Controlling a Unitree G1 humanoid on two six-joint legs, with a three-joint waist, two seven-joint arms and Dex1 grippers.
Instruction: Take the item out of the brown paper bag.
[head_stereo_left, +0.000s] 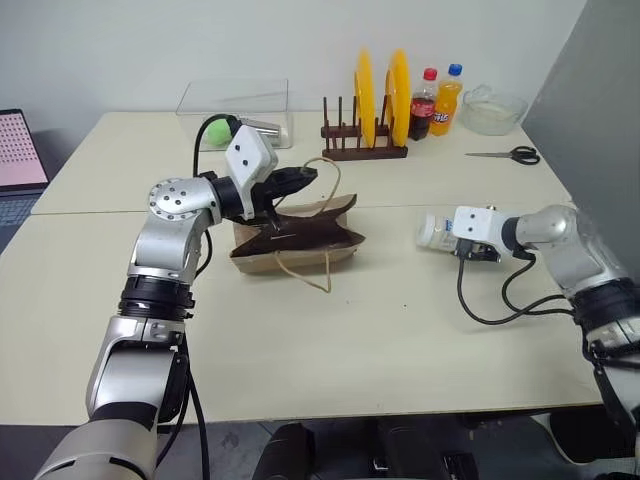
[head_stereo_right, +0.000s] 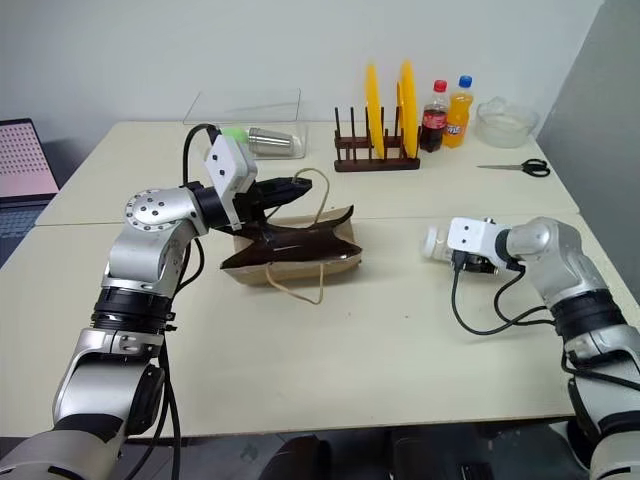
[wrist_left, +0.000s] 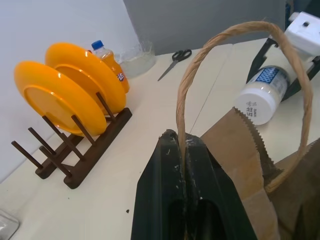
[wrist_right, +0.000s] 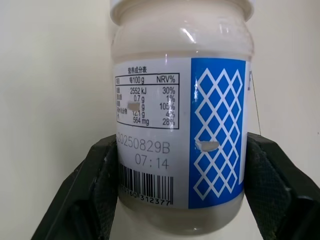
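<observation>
Left gripper (wrist_left: 182, 145): its two black fingers are pressed together on one thin tan loop handle (wrist_left: 225, 37) of the creased brown paper bag (head_stereo_left: 300, 240), pinching the cord near its base; the loop arches above the fingertips.

Right gripper (wrist_right: 180, 165): jaws stand wide, clamped on either side of the item, a small white plastic jar (wrist_right: 180, 100) with a white-and-blue printed label. One black pad (wrist_right: 102, 175) presses the barcode side and the other the blue lattice side.

Item: out of the bag, held lying on its side low over the pale table (head_stereo_left: 400, 330), well to the right of the bag, its white cap end pointing toward the bag.

Brown paper bag: lies near the table's middle, its mouth propped open by the lifted handle, its dark inside showing; the second handle (head_stereo_left: 305, 270) trails loose on the tabletop in front.

Behind: a dark wooden plate rack (head_stereo_left: 365, 150) holding two upright yellow plates, a cola bottle (head_stereo_left: 423, 105) and an orange-drink bottle (head_stereo_left: 447, 100) just beside it, a clear bowl (head_stereo_left: 492, 110), black-handled scissors (head_stereo_left: 505, 154), and a clear plastic box (head_stereo_left: 235, 105).
</observation>
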